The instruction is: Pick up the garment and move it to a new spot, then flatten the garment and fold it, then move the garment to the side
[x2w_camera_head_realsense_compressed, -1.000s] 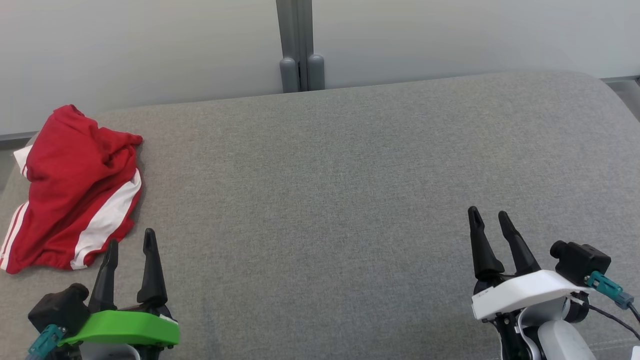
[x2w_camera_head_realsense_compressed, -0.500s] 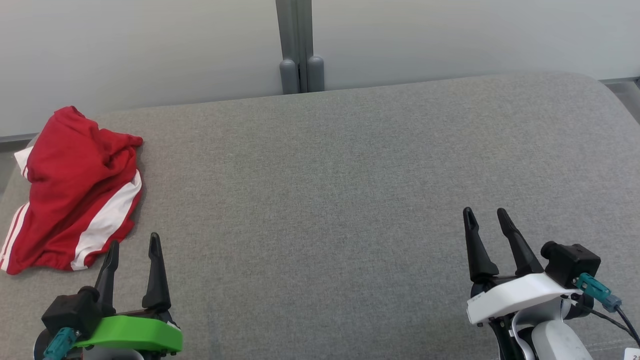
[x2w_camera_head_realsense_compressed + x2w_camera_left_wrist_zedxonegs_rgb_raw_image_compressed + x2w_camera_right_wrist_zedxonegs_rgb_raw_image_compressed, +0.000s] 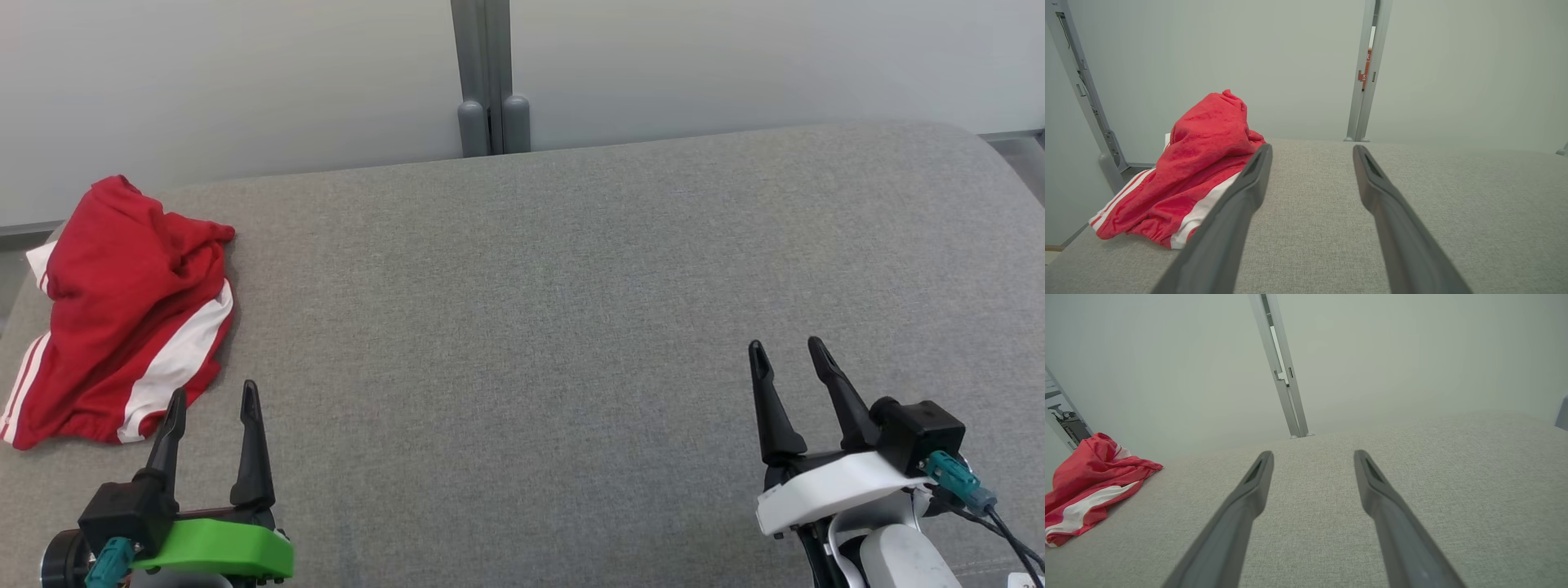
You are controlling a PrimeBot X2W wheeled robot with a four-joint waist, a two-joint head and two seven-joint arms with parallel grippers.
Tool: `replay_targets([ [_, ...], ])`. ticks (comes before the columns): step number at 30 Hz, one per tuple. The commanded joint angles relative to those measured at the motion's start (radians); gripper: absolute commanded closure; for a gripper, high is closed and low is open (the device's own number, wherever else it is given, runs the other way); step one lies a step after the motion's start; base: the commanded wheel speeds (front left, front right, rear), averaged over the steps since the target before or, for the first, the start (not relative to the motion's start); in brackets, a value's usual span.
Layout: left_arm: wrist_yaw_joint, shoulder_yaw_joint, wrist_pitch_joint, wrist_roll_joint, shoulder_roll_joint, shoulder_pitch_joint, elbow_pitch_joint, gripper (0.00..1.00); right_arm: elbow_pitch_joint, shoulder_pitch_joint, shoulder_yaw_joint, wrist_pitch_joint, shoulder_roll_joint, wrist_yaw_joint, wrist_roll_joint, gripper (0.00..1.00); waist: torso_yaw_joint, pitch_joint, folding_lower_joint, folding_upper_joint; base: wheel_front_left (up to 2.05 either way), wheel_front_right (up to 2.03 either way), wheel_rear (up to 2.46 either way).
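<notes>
Since the red garment (image 3: 122, 310) lay crumpled at the left edge of the grey cushion (image 3: 531, 327), long axis running away from the robot, the left gripper (image 3: 214, 396) was the nearer: the cloth sat just ahead and left of its spread, empty fingers, while the right gripper (image 3: 785, 347), likewise spread and empty, stood well apart.

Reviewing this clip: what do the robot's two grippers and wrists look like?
The left gripper and right gripper each have two long, black, tapering fingers. The left wrist wears a bright green cover, the right a white cover. Each carries a black camera block with a teal connector; a black cable trails from the right one.
</notes>
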Motion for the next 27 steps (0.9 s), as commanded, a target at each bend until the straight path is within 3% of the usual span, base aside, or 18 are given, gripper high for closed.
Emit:
replay_targets([
  [1, 0.004, 0.005, -0.008, 0.021, 0.008, 0.012, -0.007, 0.0, 0.0, 0.0, 0.004, -0.012, -0.005, 0.0, -0.024, 0.0, -0.001, 0.0, 0.0, 0.0, 0.0, 0.0, 0.0],
  [19, 0.006, 0.008, -0.042, 0.145, 0.01, 0.022, 0.001, 0.0, 0.011, 0.004, 0.013, -0.044, -0.006, 0.0, -0.148, 0.0, -0.002, -0.001, 0.0, 0.0, 0.0, 0.0, 0.0],
  [27, 0.007, 0.011, -0.038, 0.134, 0.007, 0.024, 0.006, 0.0, 0.016, 0.007, 0.01, -0.042, -0.006, 0.0, -0.131, 0.0, -0.002, -0.002, 0.0, 0.0, 0.0, 0.0, 0.0],
])
